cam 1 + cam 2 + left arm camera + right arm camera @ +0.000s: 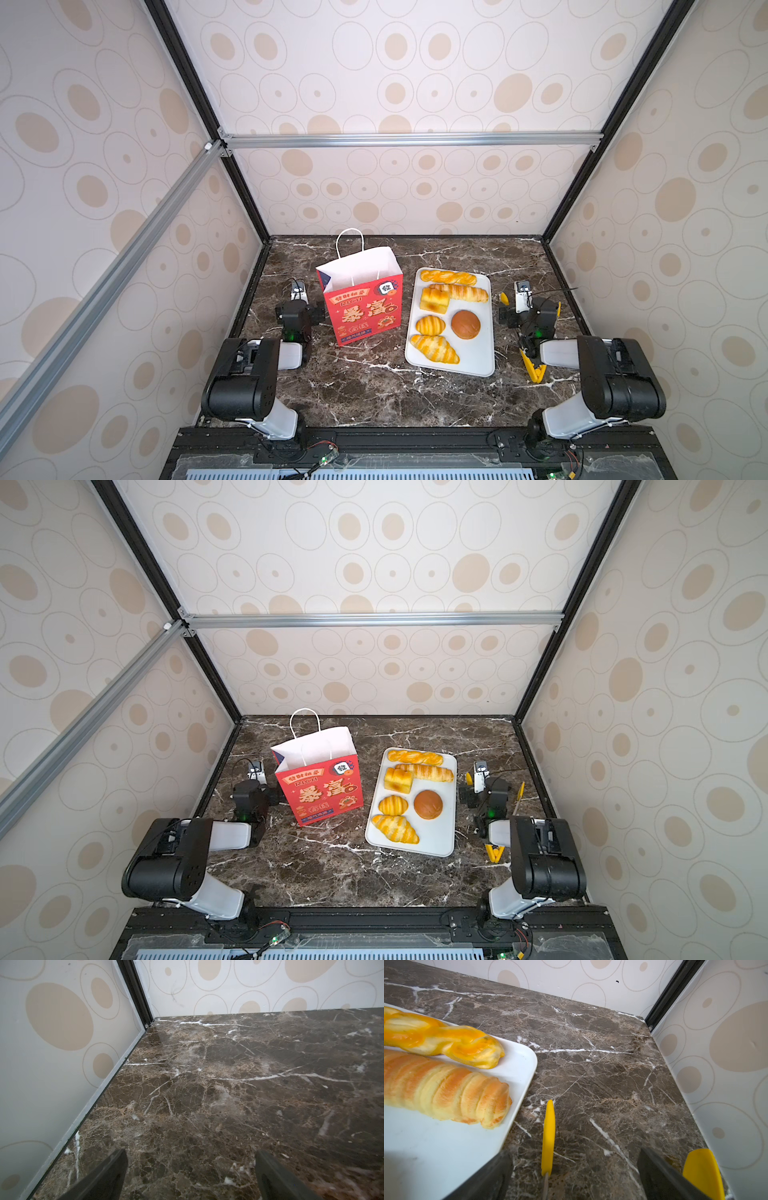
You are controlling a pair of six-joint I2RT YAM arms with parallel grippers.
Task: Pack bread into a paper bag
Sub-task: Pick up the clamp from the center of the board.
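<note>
Marble table (374,395) bears bag (365,311), tray (478,359), tongs (534,372)

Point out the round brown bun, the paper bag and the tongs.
round brown bun (465,324), a top view, middle of its crust
paper bag (365,313), a top view, red printed front
tongs (548,1136), right wrist view, yellow tip

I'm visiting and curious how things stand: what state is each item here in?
Red paper bag: upright, open.
White rectangular tray: loaded.
Six golden-brown bread pieces: all on tray.
Yellow-tipped metal tongs: lying spread on marble table.
Left gripper: open, empty.
Right gripper: open, over tongs.
</note>
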